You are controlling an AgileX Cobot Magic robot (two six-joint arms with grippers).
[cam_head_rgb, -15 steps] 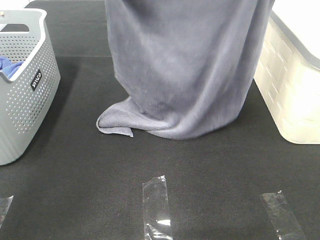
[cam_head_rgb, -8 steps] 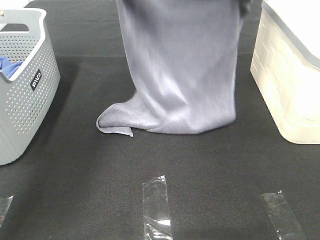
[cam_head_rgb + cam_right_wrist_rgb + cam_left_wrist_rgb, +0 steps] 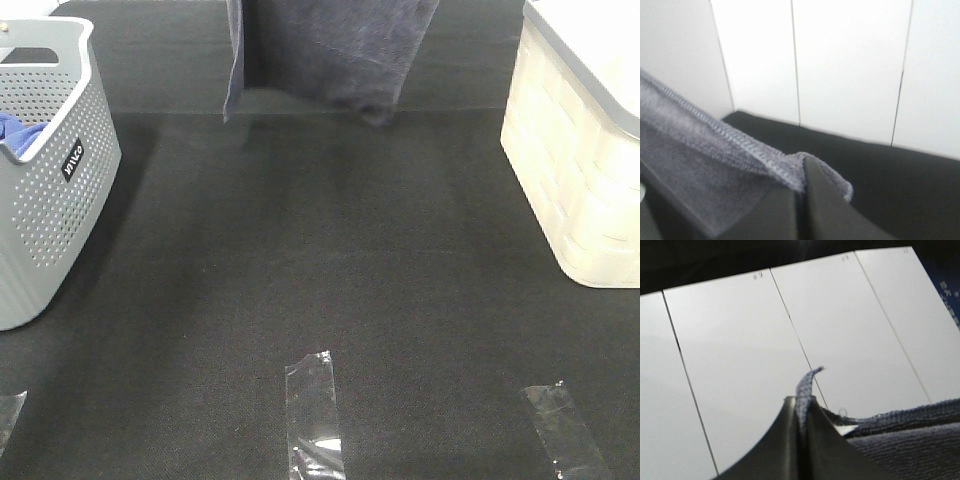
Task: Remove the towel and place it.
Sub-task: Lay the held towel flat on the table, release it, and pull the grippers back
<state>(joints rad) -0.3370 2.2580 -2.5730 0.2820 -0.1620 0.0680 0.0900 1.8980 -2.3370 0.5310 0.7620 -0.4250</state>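
The grey-lavender towel (image 3: 330, 55) hangs in the air at the top middle of the exterior high view, its lower edge clear of the black table (image 3: 320, 260). Neither gripper shows in that view. In the left wrist view my left gripper (image 3: 801, 407) is shut on a corner of the towel (image 3: 807, 382), which pokes up between the fingers. In the right wrist view my right gripper (image 3: 801, 172) is shut on the towel's stitched hem (image 3: 740, 145), which runs off to one side.
A grey perforated basket (image 3: 45, 170) with a bright blue cloth (image 3: 18, 130) inside stands at the left. A cream-white bin (image 3: 575, 150) stands at the right. Strips of clear tape (image 3: 312, 415) lie near the table's front edge.
The towel has been lifted off the table. Its lower end, bunched on the surface a second ago, now hangs high above it near the top of the exterior high view.
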